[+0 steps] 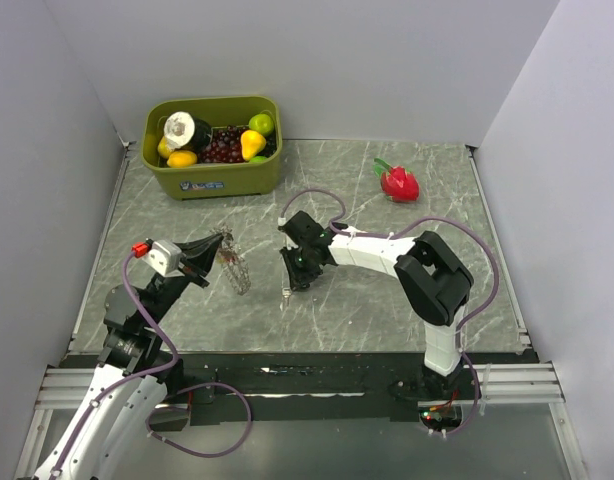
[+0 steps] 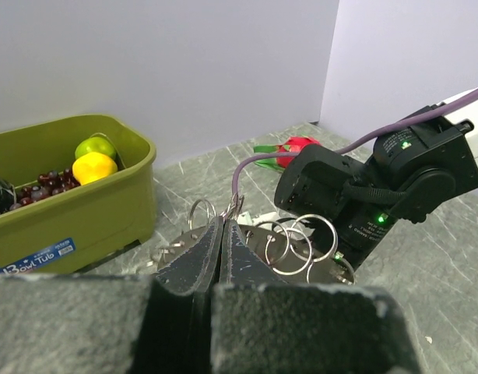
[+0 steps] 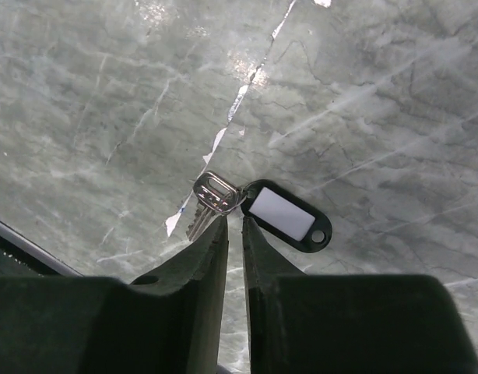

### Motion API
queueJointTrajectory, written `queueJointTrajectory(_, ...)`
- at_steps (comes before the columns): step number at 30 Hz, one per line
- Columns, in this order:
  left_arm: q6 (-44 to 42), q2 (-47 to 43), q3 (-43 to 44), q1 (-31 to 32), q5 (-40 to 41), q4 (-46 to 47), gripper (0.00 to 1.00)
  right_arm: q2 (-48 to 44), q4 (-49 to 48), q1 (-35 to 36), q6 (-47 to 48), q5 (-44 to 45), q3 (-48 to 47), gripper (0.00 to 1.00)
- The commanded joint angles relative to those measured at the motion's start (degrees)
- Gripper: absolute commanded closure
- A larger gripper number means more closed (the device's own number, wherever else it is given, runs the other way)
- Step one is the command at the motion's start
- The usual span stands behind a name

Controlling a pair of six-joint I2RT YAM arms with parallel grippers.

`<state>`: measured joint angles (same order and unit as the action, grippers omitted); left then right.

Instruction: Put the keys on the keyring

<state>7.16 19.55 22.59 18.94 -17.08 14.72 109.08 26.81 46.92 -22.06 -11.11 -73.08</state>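
My left gripper (image 1: 224, 241) is shut on a bunch of metal keyrings (image 1: 235, 272) that hangs above the table. In the left wrist view its jaws (image 2: 221, 224) are closed on the bunch, and several open steel rings (image 2: 301, 243) fan out to the right. My right gripper (image 1: 291, 276) is just right of the bunch, and a pale silvery key (image 1: 285, 296) dangles below it. In the right wrist view its fingers (image 3: 233, 221) pinch the small ring that joins that key (image 3: 210, 196) to a black tag with a white label (image 3: 289, 216). No keys with coloured heads show.
An olive-green bin (image 1: 213, 177) of toy fruit stands at the back left and also shows in the left wrist view (image 2: 83, 210). A red toy fruit (image 1: 399, 182) lies at the back right. The right arm's wrist (image 2: 356, 195) is close in front of the left gripper.
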Motion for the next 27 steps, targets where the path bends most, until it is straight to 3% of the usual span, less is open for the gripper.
queueJointTrajectory(1,0.66,-0.83,1.23,-0.13,-1.02,4.52,0.99,-0.01,-0.53,0.37,-1.40,0.04,-1.89,0.77)
queueJointTrajectory(4,0.75,-0.92,1.14,-0.13,-1.11,4.53,0.99,0.17,-1.05,0.46,-1.32,-1.27,-1.98,0.73)
queueJointTrajectory(8,0.84,-1.36,1.05,-0.13,-0.85,4.44,0.99,-0.53,-2.46,0.46,-1.32,-1.89,-1.28,0.55)
queueJointTrajectory(15,1.19,-1.53,0.62,-0.13,-1.02,4.88,0.99,1.93,-2.29,0.46,-1.75,-2.51,-3.56,0.53)
queueJointTrajectory(19,1.19,-1.53,0.70,-0.13,-1.11,4.70,0.99,3.42,-2.02,0.54,-2.54,-2.33,-4.35,0.57)
queueJointTrajectory(23,1.19,-1.80,0.53,-0.13,-1.46,4.97,0.99,4.48,-1.41,0.46,-2.89,-1.46,-4.79,0.77)
queueJointTrajectory(27,1.19,-2.32,0.44,-0.13,-1.46,5.14,0.99,5.18,-1.41,0.37,-3.33,-0.05,-4.97,0.91)
